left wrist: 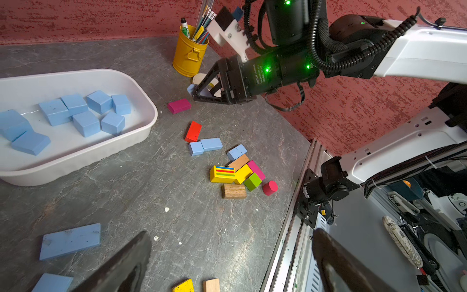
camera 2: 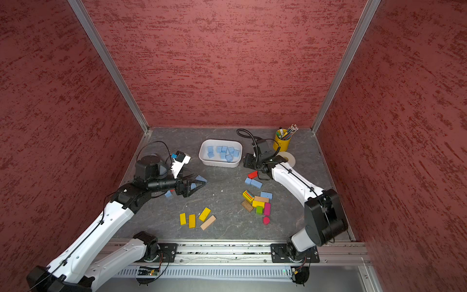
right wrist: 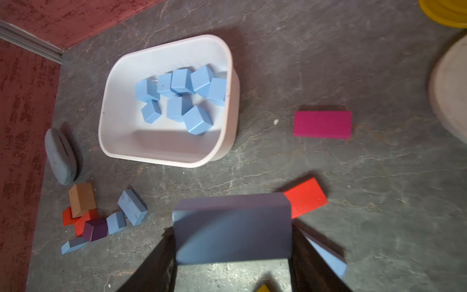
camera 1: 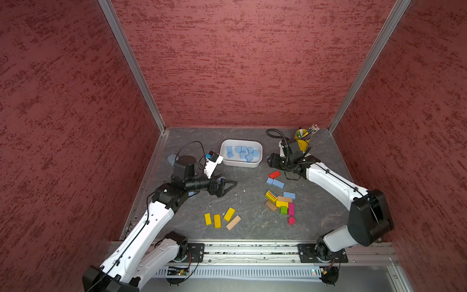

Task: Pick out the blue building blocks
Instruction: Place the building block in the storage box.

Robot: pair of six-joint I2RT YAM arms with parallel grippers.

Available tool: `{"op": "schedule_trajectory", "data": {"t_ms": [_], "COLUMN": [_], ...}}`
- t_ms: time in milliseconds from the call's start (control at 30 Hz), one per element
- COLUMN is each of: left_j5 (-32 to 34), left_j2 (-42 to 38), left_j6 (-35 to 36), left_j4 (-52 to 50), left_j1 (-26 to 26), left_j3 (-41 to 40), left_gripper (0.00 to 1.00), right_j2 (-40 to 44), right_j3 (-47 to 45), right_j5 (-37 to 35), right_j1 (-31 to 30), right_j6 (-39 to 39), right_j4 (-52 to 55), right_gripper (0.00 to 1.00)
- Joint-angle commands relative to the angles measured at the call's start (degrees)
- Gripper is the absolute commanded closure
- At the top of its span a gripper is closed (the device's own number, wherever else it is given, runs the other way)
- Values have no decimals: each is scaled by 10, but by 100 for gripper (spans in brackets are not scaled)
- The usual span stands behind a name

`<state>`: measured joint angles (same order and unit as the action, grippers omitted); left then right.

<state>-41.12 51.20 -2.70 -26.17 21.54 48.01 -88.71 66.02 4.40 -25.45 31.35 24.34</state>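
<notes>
Yellow blocks (camera 1: 218,219) lie nearest the front rail. Behind them the left gripper (left wrist: 232,233) hangs with its jaws spread wide and nothing between them, close to some loose blue building blocks (left wrist: 69,241) on the grey table (camera 1: 252,227). Farther back the right gripper (left wrist: 202,92) has its jaws closed on 1 blue block (right wrist: 232,227), near the white tray (camera 1: 241,164) where about 8 more blue ones lie.
</notes>
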Motion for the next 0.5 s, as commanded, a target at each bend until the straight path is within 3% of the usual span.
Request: {"op": "schedule_trajectory", "data": {"t_ms": [0, 467], "left_j5": [9, 16], "left_j2": [-11, -16], "left_j6": [10, 9], "left_j4": [-4, -5], "left_j1": [2, 2], "left_j3": [-2, -3], "left_gripper": [0, 0], "right_j2": [-30, -235], "right_j3": [43, 260], "right_j5": [9, 6], "right_j1": [-20, -89], "right_j6": [9, -4], "right_j4": [-19, 12], "right_gripper": [68, 67]}}
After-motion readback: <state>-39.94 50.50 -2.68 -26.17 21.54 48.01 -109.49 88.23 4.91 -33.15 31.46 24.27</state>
